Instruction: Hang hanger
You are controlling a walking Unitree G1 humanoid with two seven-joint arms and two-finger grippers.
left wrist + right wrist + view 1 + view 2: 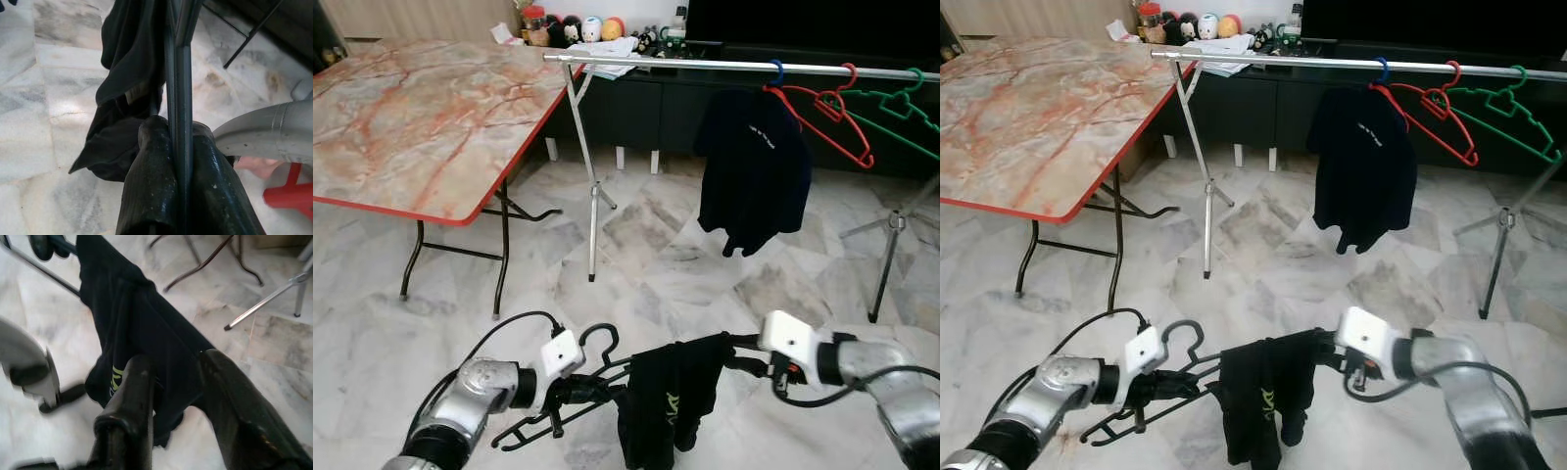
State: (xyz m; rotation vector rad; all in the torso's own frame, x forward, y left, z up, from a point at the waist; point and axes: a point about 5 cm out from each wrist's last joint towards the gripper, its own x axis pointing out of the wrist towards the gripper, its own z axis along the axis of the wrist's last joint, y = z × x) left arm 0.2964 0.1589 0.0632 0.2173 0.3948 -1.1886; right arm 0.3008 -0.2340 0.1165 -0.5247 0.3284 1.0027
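The black hanger (pixel 570 387) sits low in the frame's centre, a dark garment (pixel 666 401) draped over it. The left claw (pixel 178 161) is clamped on its thin bar; the right claw (pixel 178 396) is open at the cloth-covered end. It looks light and stiff, though the cloth may slide — hold bare wire near the hook. The rail (pixel 724 65) runs across the top.

Black hanger (pixel 570 394) with dark garment (pixel 668 399) between both end effectors.
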